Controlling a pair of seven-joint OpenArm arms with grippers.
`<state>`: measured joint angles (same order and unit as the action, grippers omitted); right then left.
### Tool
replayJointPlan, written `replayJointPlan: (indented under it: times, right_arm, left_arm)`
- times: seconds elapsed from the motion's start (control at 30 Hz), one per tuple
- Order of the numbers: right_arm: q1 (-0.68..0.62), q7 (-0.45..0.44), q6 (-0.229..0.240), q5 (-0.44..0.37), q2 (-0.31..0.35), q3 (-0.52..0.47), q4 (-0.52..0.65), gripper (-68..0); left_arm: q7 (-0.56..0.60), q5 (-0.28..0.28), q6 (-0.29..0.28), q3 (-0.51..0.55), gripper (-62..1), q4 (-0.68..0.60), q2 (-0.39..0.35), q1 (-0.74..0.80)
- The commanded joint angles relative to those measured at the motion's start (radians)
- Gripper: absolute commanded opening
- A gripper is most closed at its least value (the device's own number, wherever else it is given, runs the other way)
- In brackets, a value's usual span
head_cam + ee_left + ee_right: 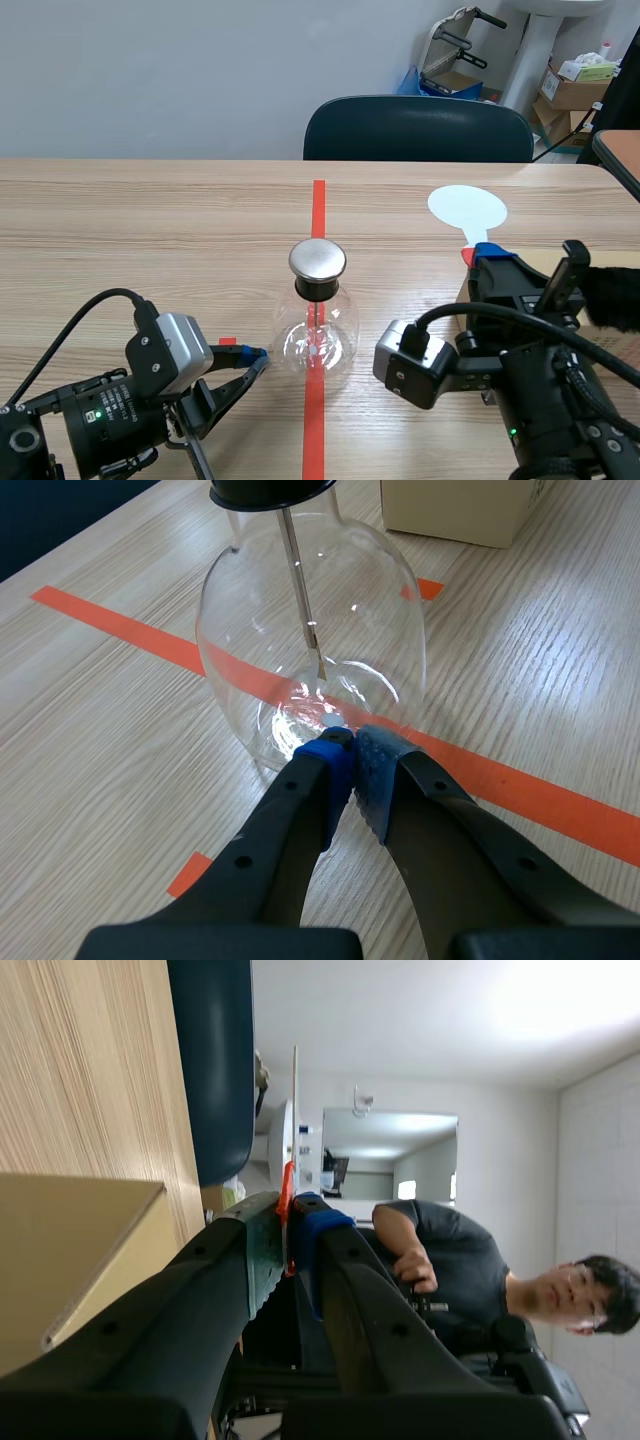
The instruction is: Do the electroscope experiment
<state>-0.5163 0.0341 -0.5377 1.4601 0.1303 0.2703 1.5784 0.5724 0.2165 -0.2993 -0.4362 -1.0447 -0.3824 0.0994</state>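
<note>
**Electroscope set-up.** The glass flask (318,340) with its metal cap (317,260) stands upright on the red tape line (318,200). A thin rod (298,570) hangs inside it. My left gripper (350,755), fingers pressed together on nothing, lies low with its tips at the flask's base. My right gripper (480,255), beside a cardboard box (460,510), pinches the red handle of a round white paddle (467,208), which is held apart from the flask.

The left arm lies low by the table's near edge, its gripper (258,356) with both fingers pressed together. The right arm, near the right edge, has its wrist rolled sideways, and its gripper (478,253) clamps a thin white paddle (467,208).
</note>
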Motion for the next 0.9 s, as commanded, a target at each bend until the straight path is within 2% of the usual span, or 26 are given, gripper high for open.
replayJointPlan:
  times: [0.0, 0.5, 0.67, 0.87]
  right_arm:
    - [-0.002, -0.028, -0.011, 0.001, 0.014, -0.002, 0.021, -65.8]
    - [-0.002, -0.476, -0.015, 0.001, 0.014, -0.002, 0.021, -65.8]
    - [-0.002, -0.559, -0.015, 0.001, 0.014, -0.002, 0.021, -65.8]
    - [-0.002, -0.590, -0.015, 0.001, 0.014, -0.002, 0.021, -65.8]
  left_arm:
    - [0.011, -0.010, 0.001, 0.002, -56.8, -0.016, 0.005, -0.008]
    - [0.011, -0.010, 0.001, 0.002, -56.8, -0.016, 0.005, -0.008]
    - [0.011, -0.010, 0.001, 0.002, -56.8, -0.016, 0.005, -0.008]
    - [0.011, -0.010, 0.001, 0.002, -56.8, -0.016, 0.005, -0.008]
